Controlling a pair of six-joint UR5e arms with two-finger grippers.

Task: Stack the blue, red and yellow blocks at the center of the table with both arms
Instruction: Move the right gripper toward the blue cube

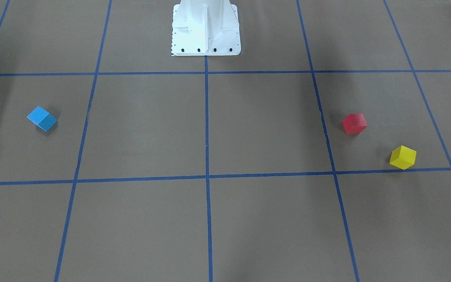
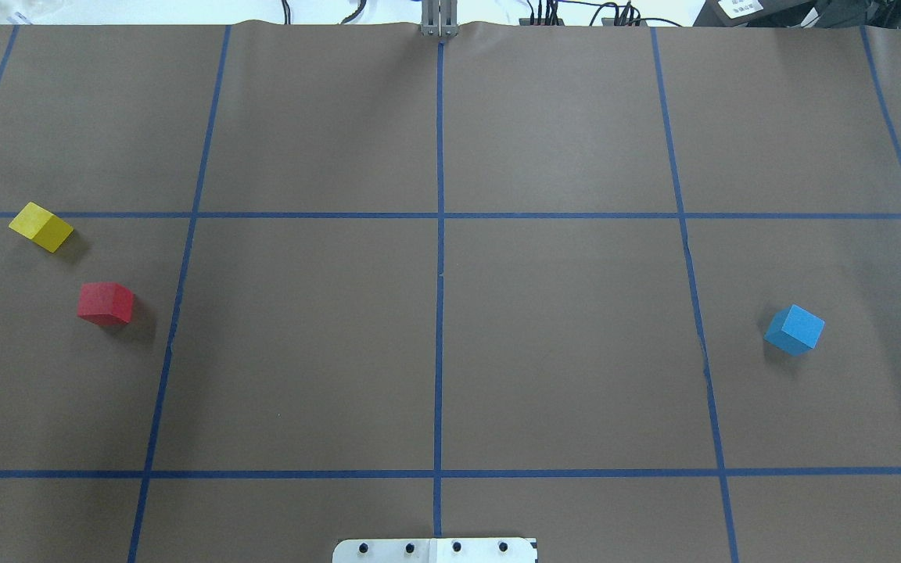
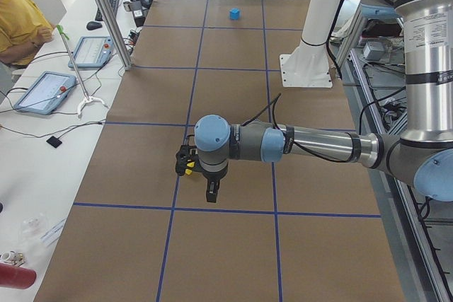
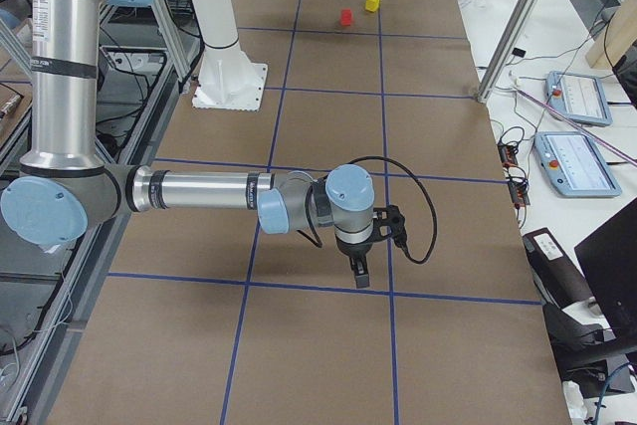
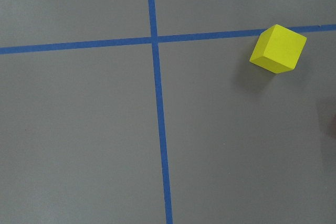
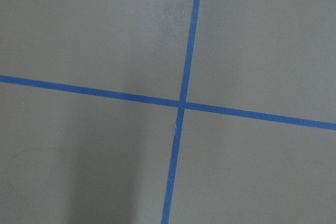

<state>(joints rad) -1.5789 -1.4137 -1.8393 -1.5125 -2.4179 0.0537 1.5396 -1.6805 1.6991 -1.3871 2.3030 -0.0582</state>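
Your left claw (image 3: pixel 211 194) hangs near the yellow block (image 2: pixel 41 227), with the red block (image 2: pixel 105 303) close by on the bench (image 2: pixel 435 352); the blue block (image 2: pixel 794 329) lies well apart, on the side of the right claw (image 4: pixel 359 274). Whether either claw is open or closed, you cannot tell.
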